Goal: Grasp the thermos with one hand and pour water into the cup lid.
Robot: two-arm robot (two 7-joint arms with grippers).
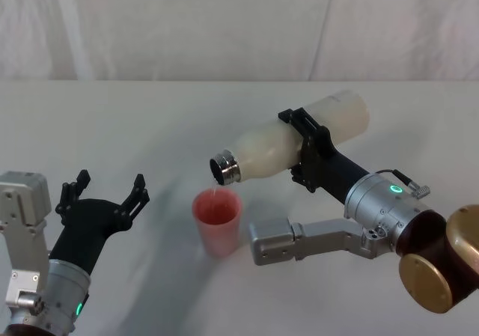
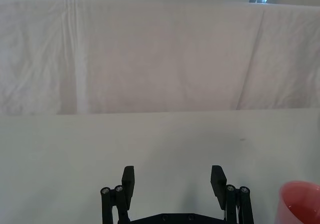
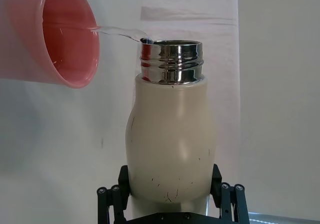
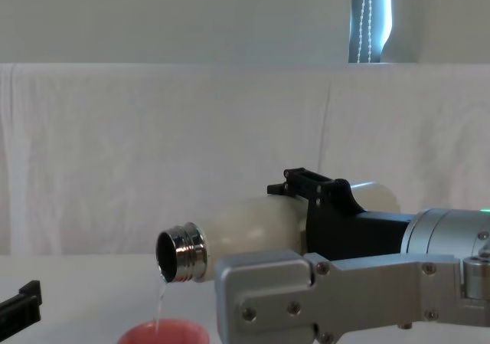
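My right gripper (image 1: 305,150) is shut on the cream-white thermos (image 1: 288,146), holding it tilted almost flat above the table. Its steel neck (image 1: 224,167) points left and down over the salmon-pink cup lid (image 1: 217,221), which stands upright on the table. A thin stream of water runs from the neck (image 3: 171,62) into the cup lid (image 3: 60,34), and the chest view shows it falling from the thermos (image 4: 230,237) to the cup lid (image 4: 162,333). The thermos (image 3: 170,144) sits between the right fingers (image 3: 112,194). My left gripper (image 1: 103,188) is open at the near left, holding nothing.
The white table (image 1: 150,119) runs back to a white draped cloth (image 1: 224,22). From the left wrist, the open left gripper (image 2: 175,184) faces bare table with the cup lid (image 2: 302,201) off to one side.
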